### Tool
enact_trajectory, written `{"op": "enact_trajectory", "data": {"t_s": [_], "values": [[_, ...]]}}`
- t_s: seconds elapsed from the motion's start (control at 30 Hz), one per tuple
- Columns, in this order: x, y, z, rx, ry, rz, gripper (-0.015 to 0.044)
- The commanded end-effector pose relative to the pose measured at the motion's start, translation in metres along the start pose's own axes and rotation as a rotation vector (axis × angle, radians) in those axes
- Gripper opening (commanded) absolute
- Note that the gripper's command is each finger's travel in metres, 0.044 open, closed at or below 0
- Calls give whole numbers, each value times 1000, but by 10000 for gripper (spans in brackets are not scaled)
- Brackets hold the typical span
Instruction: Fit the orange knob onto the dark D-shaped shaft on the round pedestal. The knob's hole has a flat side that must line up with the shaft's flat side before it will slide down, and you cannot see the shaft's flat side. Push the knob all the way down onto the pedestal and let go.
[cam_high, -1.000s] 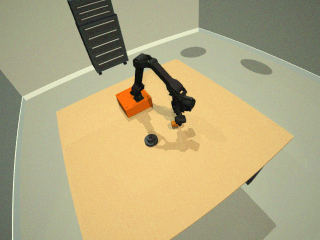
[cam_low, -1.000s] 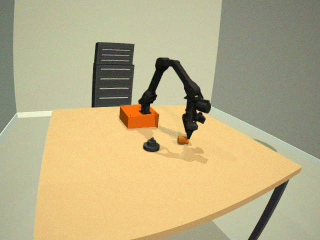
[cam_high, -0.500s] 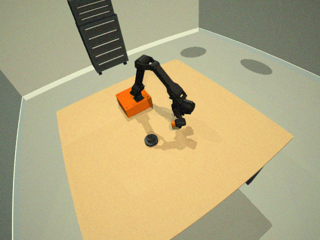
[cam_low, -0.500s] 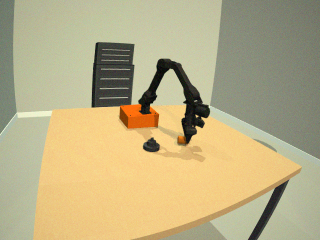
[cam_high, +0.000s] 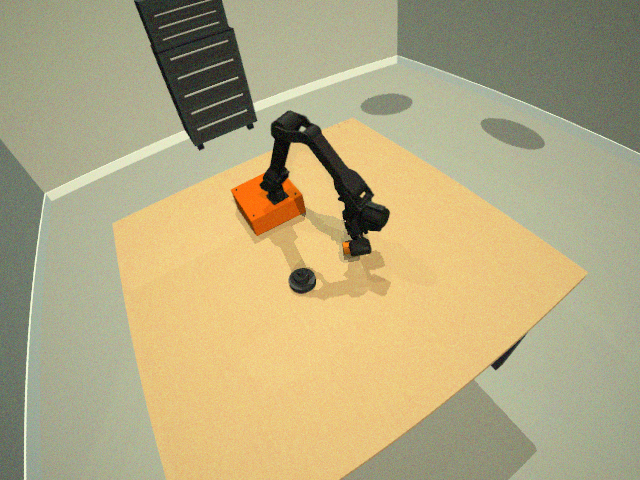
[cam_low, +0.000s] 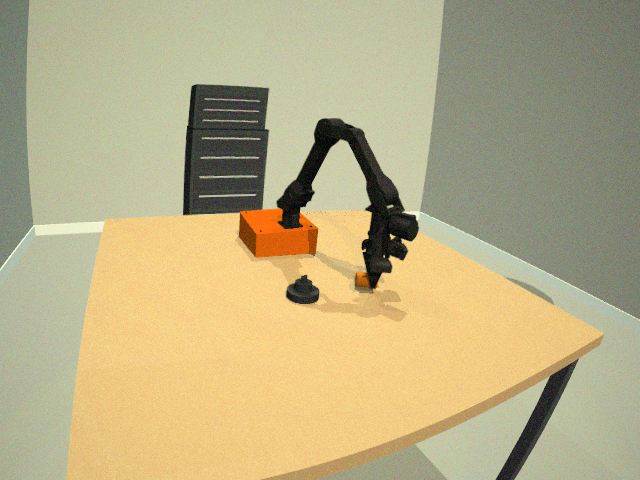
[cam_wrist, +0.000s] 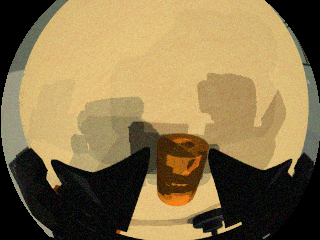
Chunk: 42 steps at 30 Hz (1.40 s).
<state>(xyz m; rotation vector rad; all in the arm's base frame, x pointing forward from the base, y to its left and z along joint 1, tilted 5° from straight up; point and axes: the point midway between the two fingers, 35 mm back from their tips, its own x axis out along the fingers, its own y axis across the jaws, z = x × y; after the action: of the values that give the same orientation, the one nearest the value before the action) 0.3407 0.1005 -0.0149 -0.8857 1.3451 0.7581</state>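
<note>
The orange knob (cam_high: 346, 247) (cam_low: 361, 280) (cam_wrist: 175, 194) lies on its side on the table. In the wrist view its holed end points up the picture; the hole's flat side cannot be made out. My gripper (cam_high: 357, 249) (cam_low: 373, 283) (cam_wrist: 180, 153) points down over the knob, its fingers partly open on either side of it. A narrow gap shows at the left finger, and the right fingertip is very near or touching. The round dark pedestal (cam_high: 302, 286) (cam_low: 302, 295) (cam_wrist: 206, 222) stands apart from the knob, its shaft (cam_low: 305, 278) upright and bare.
The arm's orange base box (cam_high: 276, 219) (cam_low: 284, 243) sits behind the pedestal on the wooden table (cam_high: 248, 361) (cam_low: 232, 372). A dark drawer cabinet (cam_high: 206, 77) (cam_low: 225, 155) stands beyond the table. Arm shadows fall around the knob.
</note>
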Motion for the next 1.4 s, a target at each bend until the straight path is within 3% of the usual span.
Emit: {"op": "enact_trajectory", "data": {"t_s": [0.0, 0.6, 1.37], "values": [[1, 0, 0, -7, 1, -2, 240], [0, 0, -1, -4, -16, -1, 181], [-13, -1, -23, -1, -415, 3, 181]]}}
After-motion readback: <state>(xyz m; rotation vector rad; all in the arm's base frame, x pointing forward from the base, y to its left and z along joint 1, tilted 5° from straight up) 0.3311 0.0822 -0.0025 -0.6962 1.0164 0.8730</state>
